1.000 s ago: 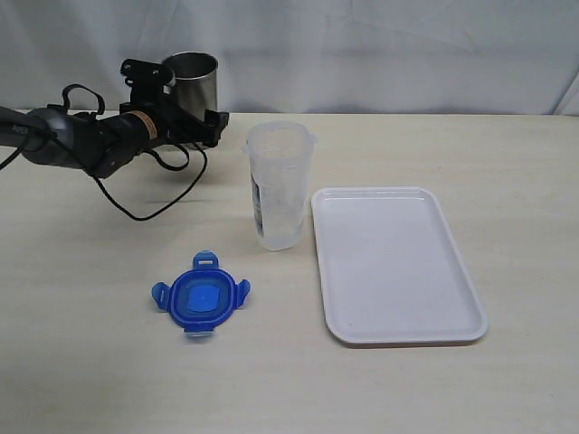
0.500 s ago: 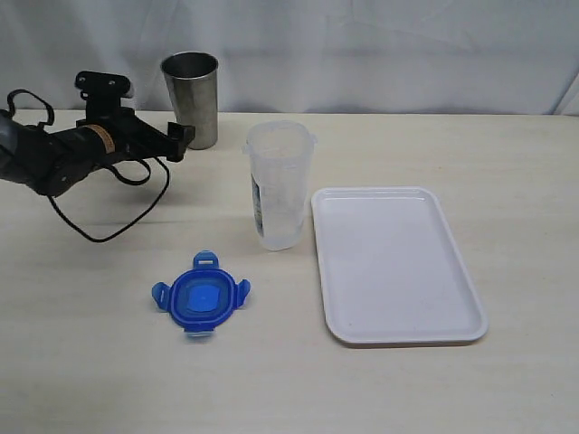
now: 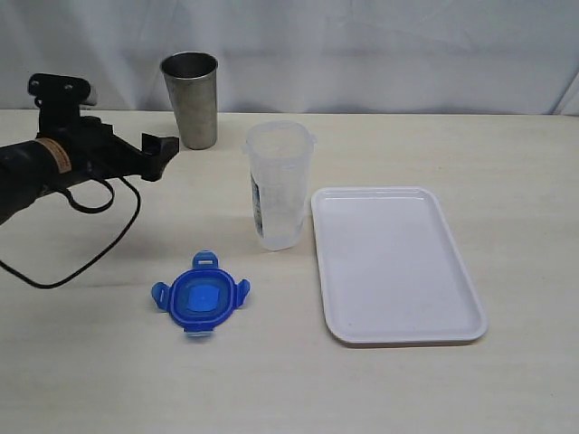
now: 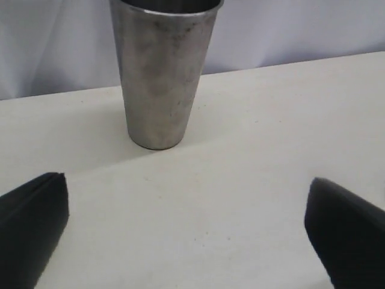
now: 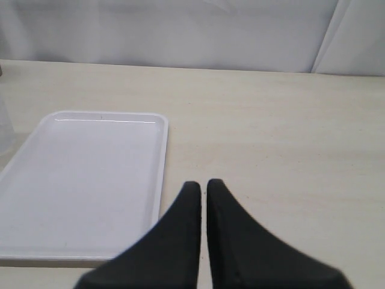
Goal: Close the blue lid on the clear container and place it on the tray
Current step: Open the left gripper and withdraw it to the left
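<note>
The left gripper (image 3: 163, 148), open and empty, has pulled back from the steel tumbler (image 3: 191, 98); the blue lid (image 3: 200, 297) waits untouched. The right gripper (image 5: 203, 191) is closed.

The left arm (image 3: 36, 167) is cut off at the left edge of the exterior frame; the label (image 3: 258, 201) on the clear container (image 3: 280, 172) is too small to be read. The steel tumbler (image 4: 162, 72) is cropped at the rim in the left wrist view.
</note>
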`<state>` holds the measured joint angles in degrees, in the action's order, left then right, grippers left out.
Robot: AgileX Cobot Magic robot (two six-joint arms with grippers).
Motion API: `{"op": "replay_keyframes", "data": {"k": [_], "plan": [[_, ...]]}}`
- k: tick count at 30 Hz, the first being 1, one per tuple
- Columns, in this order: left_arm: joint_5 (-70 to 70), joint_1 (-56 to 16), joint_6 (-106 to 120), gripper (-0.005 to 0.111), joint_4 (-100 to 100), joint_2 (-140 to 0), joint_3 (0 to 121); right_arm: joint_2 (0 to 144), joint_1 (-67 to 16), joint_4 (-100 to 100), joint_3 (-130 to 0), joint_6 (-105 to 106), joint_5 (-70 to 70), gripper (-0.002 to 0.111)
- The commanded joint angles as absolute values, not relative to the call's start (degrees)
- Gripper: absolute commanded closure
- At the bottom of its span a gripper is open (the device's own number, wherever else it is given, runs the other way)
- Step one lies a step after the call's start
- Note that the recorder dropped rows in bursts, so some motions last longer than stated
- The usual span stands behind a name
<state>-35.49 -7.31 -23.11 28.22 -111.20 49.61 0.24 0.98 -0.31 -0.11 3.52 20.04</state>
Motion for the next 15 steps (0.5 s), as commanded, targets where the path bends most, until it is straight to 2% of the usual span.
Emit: {"op": "replay_keyframes", "data": {"k": [1, 15], "plan": [[-31.63, -7.27, -26.03, 0.006, 27.94, -102.39, 44.65, 0.00, 1.19, -0.70, 0.00, 3.68, 19.81, 0.104], [6.56, -7.38, -26.03, 0.006, 27.66, -76.66, 43.36, 0.00, 1.19, -0.70, 0.00, 3.68, 19.81, 0.104]]}}
